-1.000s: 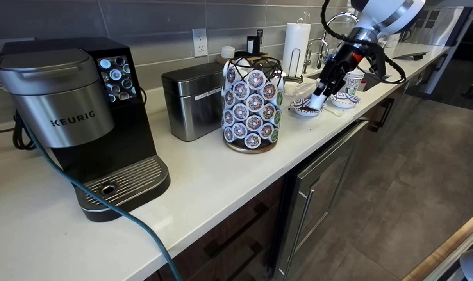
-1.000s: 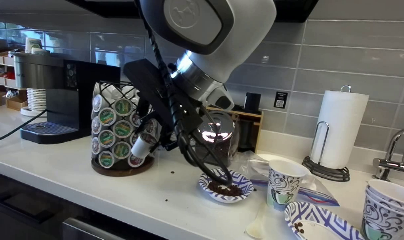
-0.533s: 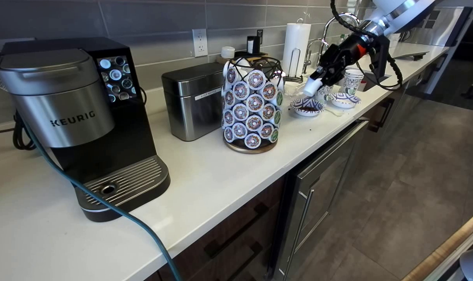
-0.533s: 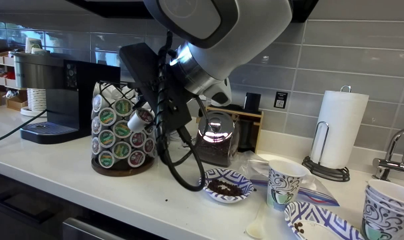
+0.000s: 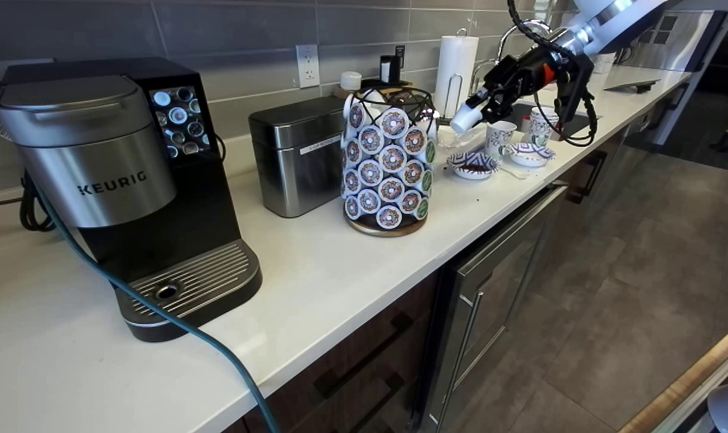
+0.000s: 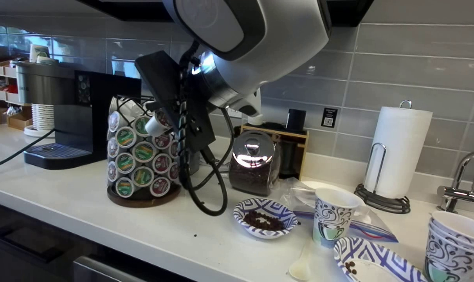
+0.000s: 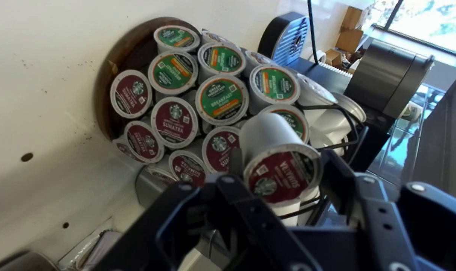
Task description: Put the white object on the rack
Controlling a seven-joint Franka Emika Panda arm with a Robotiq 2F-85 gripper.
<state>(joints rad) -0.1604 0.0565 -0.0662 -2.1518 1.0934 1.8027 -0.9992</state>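
A white plastic maroon-lidded pod [image 7: 267, 133] was gripped between black fingers [image 7: 339, 169], held tilted, just right of dark cylindrical wire rack [image 5: 384, 233] in an exterior view.

SUMATRA on pod [image 7: 281, 165], KEURIG on brewer [image 5: 126, 198]

A Keurig coffee maker [image 5: 87, 162] and a metal box [image 5: 297, 168] are set on the countertop [image 5: 315, 288]. Dark beans [image 6: 274, 224] are held in a patterned bowl [image 6: 287, 214] near a printed cup [image 6: 330, 223]; a paper-towel roll [image 6: 401, 152] is supported by a stand [image 6: 381, 203].
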